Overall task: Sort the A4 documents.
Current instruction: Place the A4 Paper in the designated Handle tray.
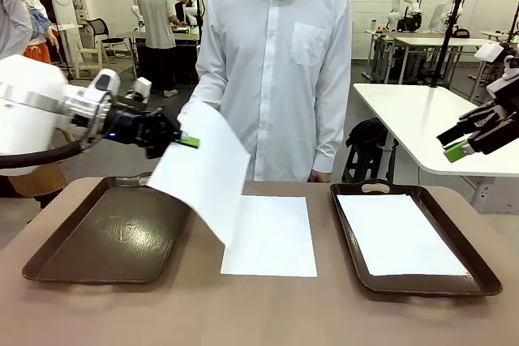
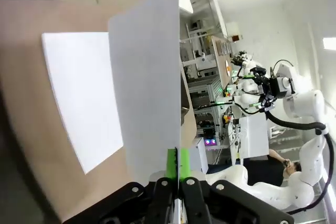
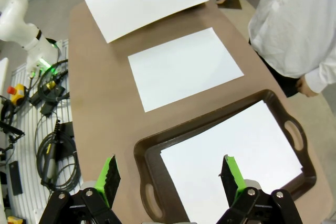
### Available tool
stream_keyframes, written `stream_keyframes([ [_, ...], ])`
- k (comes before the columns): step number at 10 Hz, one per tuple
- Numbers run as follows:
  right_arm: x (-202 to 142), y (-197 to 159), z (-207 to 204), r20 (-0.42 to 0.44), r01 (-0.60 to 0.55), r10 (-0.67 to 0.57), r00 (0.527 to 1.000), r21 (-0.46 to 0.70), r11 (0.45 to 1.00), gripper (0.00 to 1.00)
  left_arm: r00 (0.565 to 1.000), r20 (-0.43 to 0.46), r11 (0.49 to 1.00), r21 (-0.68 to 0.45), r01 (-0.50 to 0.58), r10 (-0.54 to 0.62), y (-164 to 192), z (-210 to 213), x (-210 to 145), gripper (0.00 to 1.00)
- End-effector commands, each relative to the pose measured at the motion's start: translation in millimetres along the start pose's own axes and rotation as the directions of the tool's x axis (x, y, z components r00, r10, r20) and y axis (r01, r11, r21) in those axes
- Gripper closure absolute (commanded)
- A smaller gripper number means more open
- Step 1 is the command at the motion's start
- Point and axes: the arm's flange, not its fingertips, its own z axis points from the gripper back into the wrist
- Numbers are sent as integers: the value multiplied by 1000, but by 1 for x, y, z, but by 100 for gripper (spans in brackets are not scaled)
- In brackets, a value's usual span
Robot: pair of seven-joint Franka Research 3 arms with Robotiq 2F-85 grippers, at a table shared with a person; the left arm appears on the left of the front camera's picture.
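Desk (image 1: 162, 313) near edge first. Left tray (image 1: 105, 237) sits by the desk's left edge and right tray (image 1: 430, 284) by its right edge, with one A4 sheet (image 1: 397, 232) flat inside the right one. A second sheet (image 1: 272, 237) lies flat on the desk between the trays. My left gripper (image 1: 189, 142) is clenched on the edge of a third sheet (image 1: 207, 172), which hangs tilted in the air over the left tray's right rim. My right gripper (image 1: 456, 151) is released, jaws wide, raised near the desk's right edge. A person (image 1: 280, 62) in a white shirt stands at the far edge.
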Motion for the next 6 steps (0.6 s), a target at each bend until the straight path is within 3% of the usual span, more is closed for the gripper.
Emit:
stream_keyframes([
  [1,1,0,-1,-7,-3,3,1000,-3,1000,0,994,-44,995,18,-96,97,22,24,-9,99],
  [3,1,0,-1,-7,-3,3,1000,-3,1000,0,990,-107,996,-3,-89,88,44,39,-6,99],
  [6,1,0,-1,-7,-3,3,1000,-3,1000,0,980,-153,989,86,-118,130,72,52,9,99],
])
